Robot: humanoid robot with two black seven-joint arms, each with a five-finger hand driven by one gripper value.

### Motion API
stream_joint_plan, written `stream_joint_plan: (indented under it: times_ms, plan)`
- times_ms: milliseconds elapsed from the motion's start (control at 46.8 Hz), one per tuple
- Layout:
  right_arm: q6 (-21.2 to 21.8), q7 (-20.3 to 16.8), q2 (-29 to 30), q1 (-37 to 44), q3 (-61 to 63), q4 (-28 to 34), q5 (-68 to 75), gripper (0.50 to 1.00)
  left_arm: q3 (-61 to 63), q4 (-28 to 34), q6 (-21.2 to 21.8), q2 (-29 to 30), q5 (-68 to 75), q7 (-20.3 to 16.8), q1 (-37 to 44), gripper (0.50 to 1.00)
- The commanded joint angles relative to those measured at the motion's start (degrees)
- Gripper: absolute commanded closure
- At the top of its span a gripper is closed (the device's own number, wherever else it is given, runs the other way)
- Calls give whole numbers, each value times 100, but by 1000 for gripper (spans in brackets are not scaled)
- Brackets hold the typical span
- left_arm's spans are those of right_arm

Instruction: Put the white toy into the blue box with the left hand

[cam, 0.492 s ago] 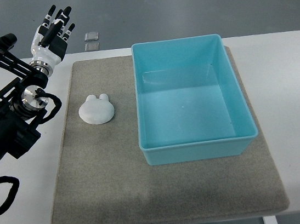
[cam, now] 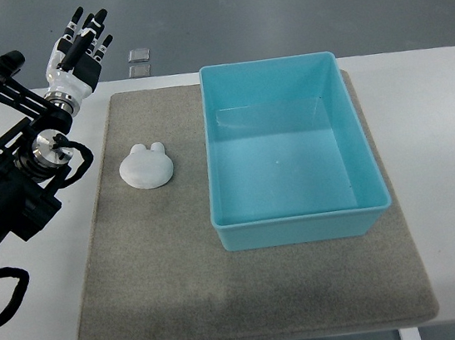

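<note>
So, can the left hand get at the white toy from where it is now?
Probably yes: the left hand is open off the mat's far left corner, and only bare grey mat lies between it and the white toy.

Glossy, smooth plastic on the blue box (cam: 290,149); matt white finish on the toy (cam: 146,165). Rough grey felt-like cloth for the mat (cam: 185,293), over a smooth white tabletop (cam: 448,191).

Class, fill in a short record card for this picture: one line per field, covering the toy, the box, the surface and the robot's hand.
toy: white toy lying on the mat, left of the box, untouched
box: blue box, open, nothing inside
surface: grey mat on a white table
left hand: raised beyond the mat's far left corner, fingers extended, holding nothing
right hand: out of view
</note>
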Motion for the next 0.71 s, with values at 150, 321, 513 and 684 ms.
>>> stream_joint_plan:
  times_ms: [150, 321, 513, 684]
  plan:
    - [0, 0, 0, 0, 0, 0, 1, 564, -3, 0, -6, 4, 10, 0, -8, 508]
    - [0, 0, 0, 0, 0, 0, 1, 564, -3, -8, -6, 4, 28, 0, -8, 508]
    - [0, 0, 0, 0, 0, 0, 1, 564, -3, -9, 46, 4, 45, 9, -8, 508]
    - [0, 0, 0, 0, 0, 0, 1, 564, 23, -26, 91, 12, 63, 9, -44, 508]
